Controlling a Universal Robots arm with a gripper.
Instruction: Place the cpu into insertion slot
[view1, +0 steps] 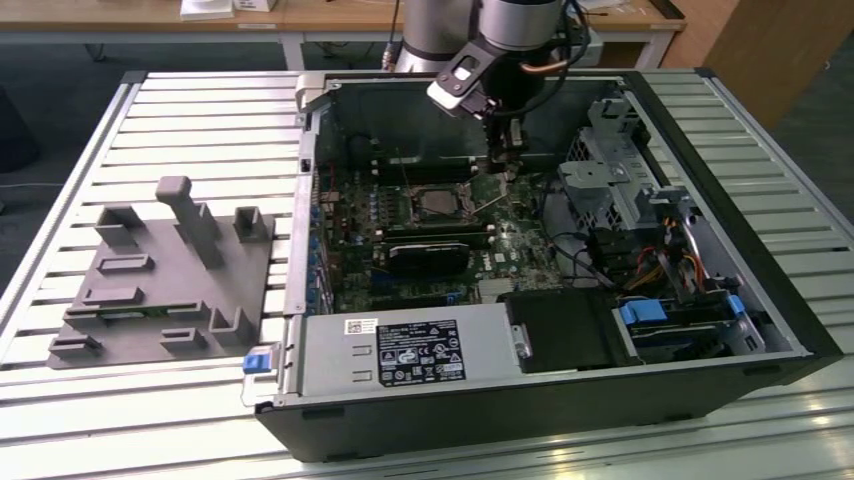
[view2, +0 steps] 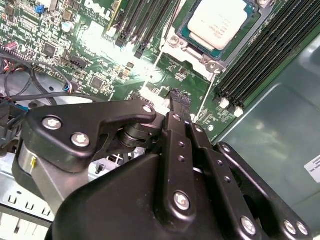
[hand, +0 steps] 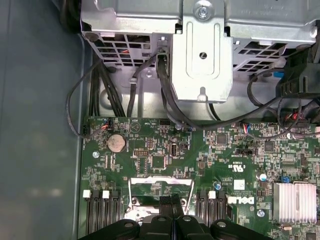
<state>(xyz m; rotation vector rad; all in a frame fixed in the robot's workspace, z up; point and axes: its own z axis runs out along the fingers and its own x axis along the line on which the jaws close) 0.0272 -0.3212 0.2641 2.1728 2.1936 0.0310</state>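
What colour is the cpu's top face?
The cpu face is a pale silvery-beige; it shows best in the second wrist view.

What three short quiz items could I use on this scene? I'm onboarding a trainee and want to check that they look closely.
1. True or false: the cpu lies inside the insertion slot.
2. Where does the grey fixture block stand relative to the computer case? A) inside it; B) on the slatted table, at the exterior view's left of it; C) on top of it.
3. Fill in: the hand hangs above the motherboard with its fingers ___, gripping nothing.
Key: 1 true; 2 B; 3 shut.
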